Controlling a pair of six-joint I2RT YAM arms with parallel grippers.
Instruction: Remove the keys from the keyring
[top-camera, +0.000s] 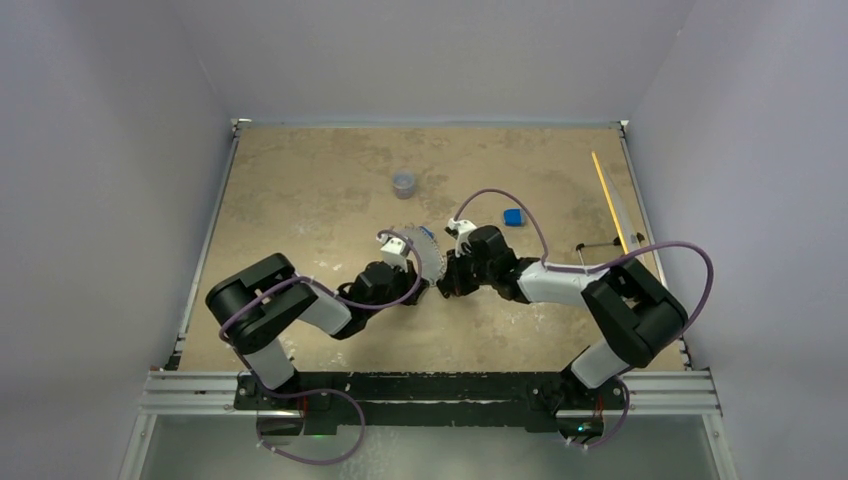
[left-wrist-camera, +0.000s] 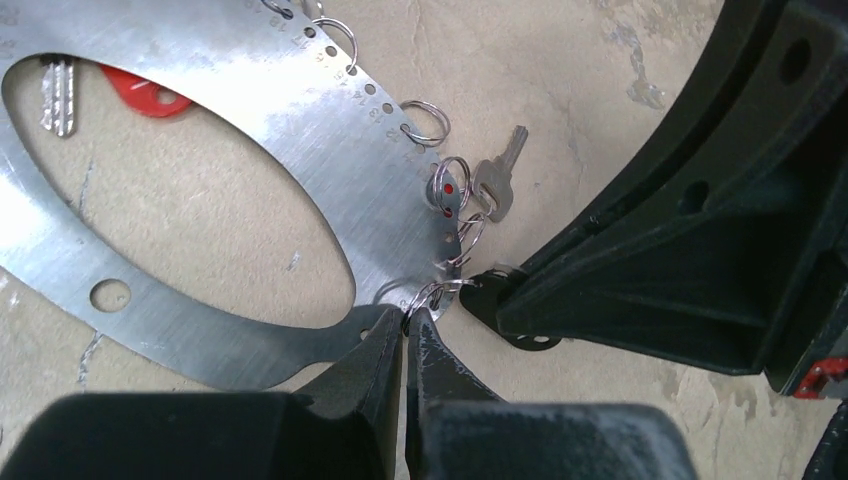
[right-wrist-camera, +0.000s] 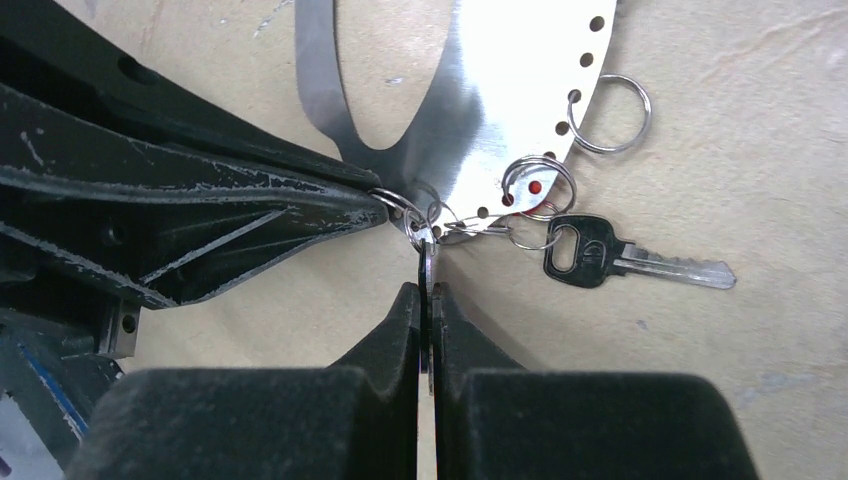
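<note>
The keyring (left-wrist-camera: 300, 130) is a flat silver plate with an oval hole and small split rings along its edge; it also shows in the top view (top-camera: 430, 255) and right wrist view (right-wrist-camera: 500, 110). My left gripper (left-wrist-camera: 405, 325) is shut on a small split ring (left-wrist-camera: 440, 292) at the plate's edge. My right gripper (right-wrist-camera: 427, 290) is shut on a black-headed key (left-wrist-camera: 515, 325), seen edge-on, hanging from that ring. Another black-headed key (right-wrist-camera: 585, 255), a silver key (left-wrist-camera: 500, 180) and a red-headed key (left-wrist-camera: 145, 95) hang on the plate. Both grippers meet at mid-table (top-camera: 437, 275).
A small grey cup (top-camera: 404, 184) stands behind the grippers. A blue block (top-camera: 513, 216) lies to the back right. A yellow stick (top-camera: 608, 200) lies along the right edge. White walls enclose the tan table (top-camera: 300, 200).
</note>
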